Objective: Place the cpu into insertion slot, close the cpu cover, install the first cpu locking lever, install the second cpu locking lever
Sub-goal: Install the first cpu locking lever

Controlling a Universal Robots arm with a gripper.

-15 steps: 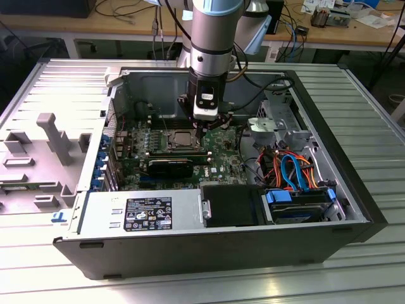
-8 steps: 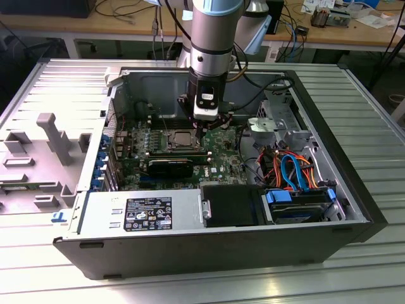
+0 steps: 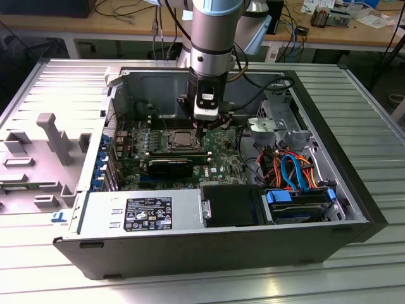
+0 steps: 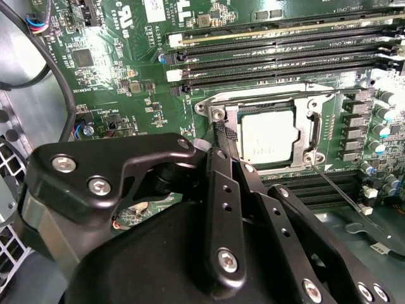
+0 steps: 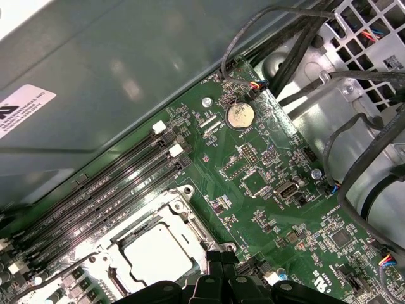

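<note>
Because the small flat square cpu (image 4: 269, 136) with its dull silver-grey metal top lies seated in the insertion slot (image 4: 204, 105), the square socket with a silver metal rim, you find it just beyond the tips of the jaws, not between them. The cpu cover (image 4: 272, 106), a thin silver metal frame plate with a square window, appears to lie flat around the chip; judge it as closed. A thin bare-metal locking lever (image 4: 340, 187) runs out from the socket corner on the far side of the chip from the jaws. It looks unlatched and stands free above the green circuit board (image 4: 126, 57).

The jaws are narrow: in both wrist views the black fingertips (image 5: 214, 261) are drawn together at the socket's edge. This setting probably gives a slim tip that fits between the socket frame and the long black memory slots (image 4: 266, 60) and can press or hook a thin part. In the exterior view the arm (image 3: 212, 38) hangs upright over the board inside the open grey metal computer case (image 3: 190, 253), which rests on the ribbed metal worktop (image 3: 380, 114).

Note the limits. You cannot tell whether the tips touch the frame or pinch anything thin. The black links of the jaws cover the socket side nearest them, so any lever there is hidden. In the first wrist view the socket is cut off at the picture edge.
</note>
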